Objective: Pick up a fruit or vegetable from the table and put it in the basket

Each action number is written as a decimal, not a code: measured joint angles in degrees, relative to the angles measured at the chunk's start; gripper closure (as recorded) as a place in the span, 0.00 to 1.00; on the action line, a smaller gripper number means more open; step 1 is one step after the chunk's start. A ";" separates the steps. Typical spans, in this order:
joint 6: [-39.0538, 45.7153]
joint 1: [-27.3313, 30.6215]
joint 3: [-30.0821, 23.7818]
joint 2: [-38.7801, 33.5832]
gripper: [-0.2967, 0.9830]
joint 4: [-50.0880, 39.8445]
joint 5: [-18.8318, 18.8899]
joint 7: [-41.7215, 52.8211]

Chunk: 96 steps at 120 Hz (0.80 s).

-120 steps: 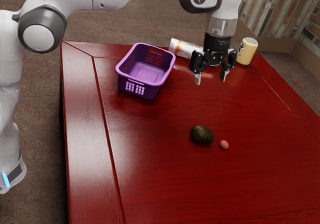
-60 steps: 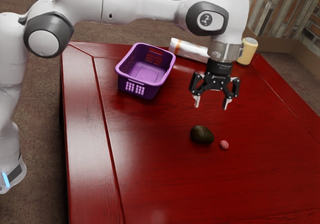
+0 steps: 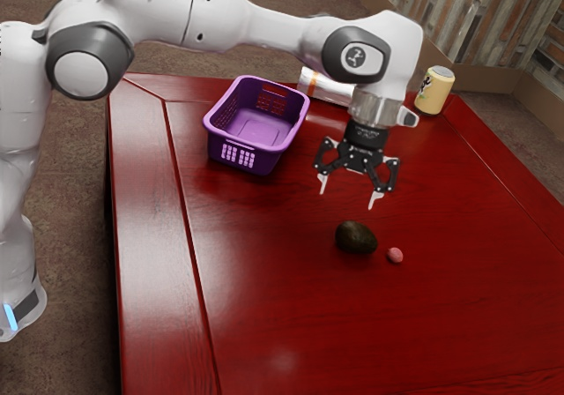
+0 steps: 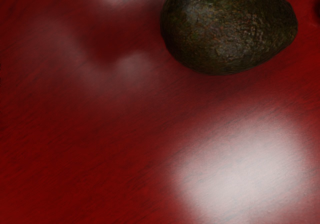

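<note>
Exterior view: the arm [image 3: 264, 26] arches over the table [image 3: 291, 324], the pincer [image 3: 349, 197] hanging downward, slightly tilted — its fingers [image 3: 376, 201] spread open above the avocado [image 3: 355, 238]. The basket [image 3: 256, 135] stands to the pincer's side, toward the exterior view's left.

Wrist view: the avocado rests on the table, near the pincer.
</note>
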 joint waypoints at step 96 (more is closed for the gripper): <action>5.76 -0.40 -1.59 0.43 0.23 -2.92 9.35 60.08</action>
